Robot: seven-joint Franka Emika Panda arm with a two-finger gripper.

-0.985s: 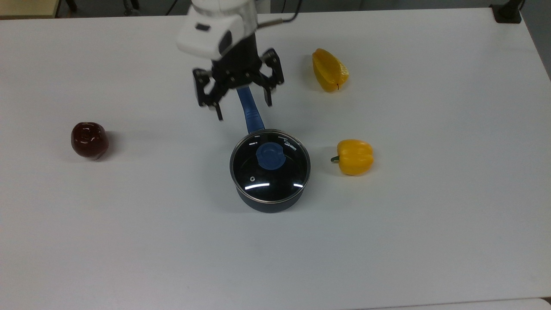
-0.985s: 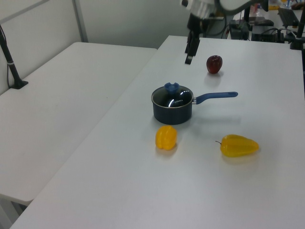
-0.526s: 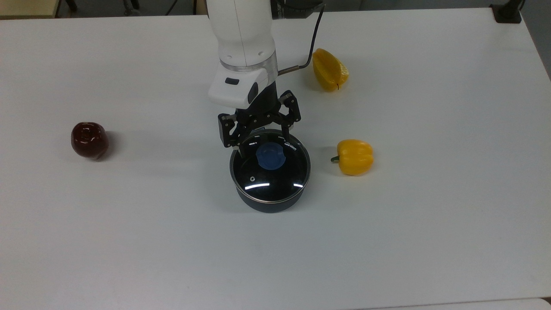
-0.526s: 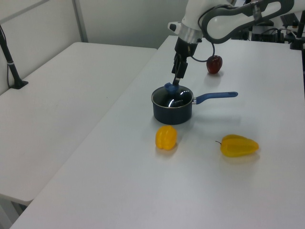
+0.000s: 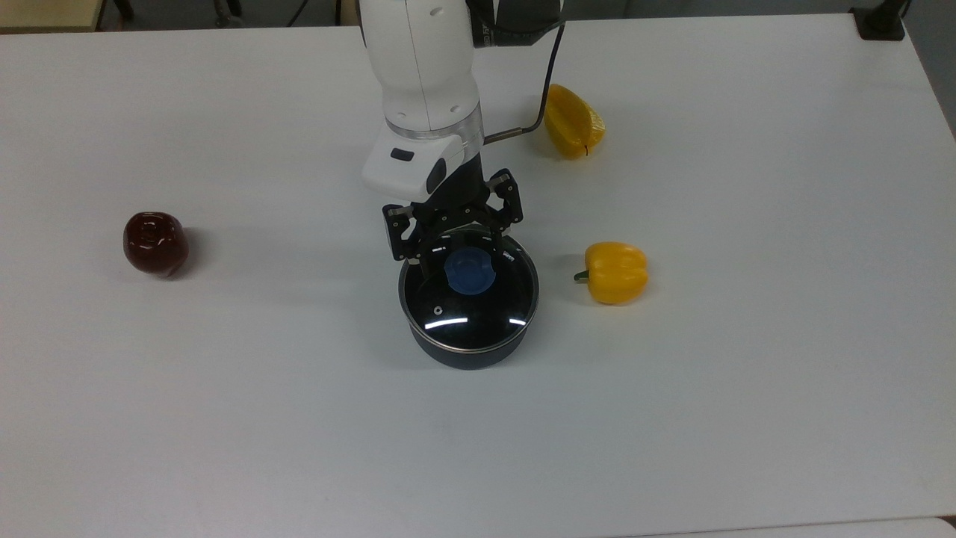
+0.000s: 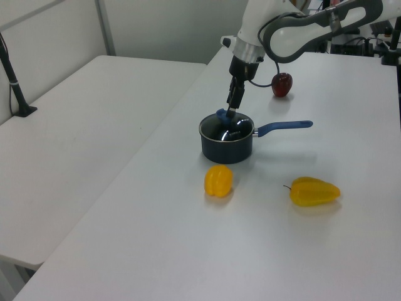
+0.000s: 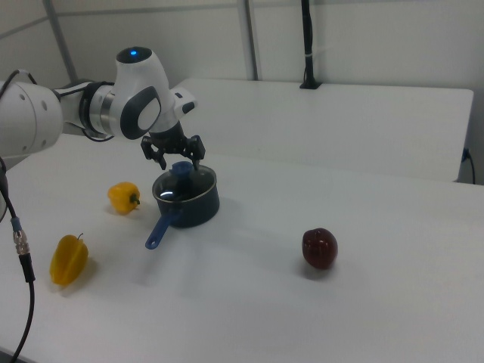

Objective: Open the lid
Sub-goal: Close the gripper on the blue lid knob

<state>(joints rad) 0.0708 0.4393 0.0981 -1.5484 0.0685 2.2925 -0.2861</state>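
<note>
Fingers (image 5: 416, 263) of the black two-finger gripper (image 5: 454, 258) stand spread apart and grasp nothing; in the top view one tip sits on each side of the blue centre knob (image 5: 470, 270), at or just above it, and contact cannot be confirmed. The round clear glass lid with a metal rim (image 5: 469, 290) rests seated and level on the dark saucepan (image 6: 227, 145), which stands near the middle of the white table (image 5: 747, 373); the pan's long blue handle (image 6: 284, 127) runs back under the arm in the top view. Judgement: the approach is nearly done and the grasp on the knob is the step in hand. To do it well, the tips should drop until they bracket the knob's waist, centred so both pads meet it together, then close firmly and lift straight up to keep the rim from catching the pan. A small steam hole (image 5: 438, 310) marks the lid's near side in the top view. Surroundings: a yellow bell pepper (image 5: 615, 272) lies near the pan on the top view's right, a second elongated yellow pepper (image 5: 571, 122) lies farther back, and a dark red apple (image 5: 154, 243) sits well apart on the top view's left. Broad bare table lies in front of the pan, with every table edge well away.
</note>
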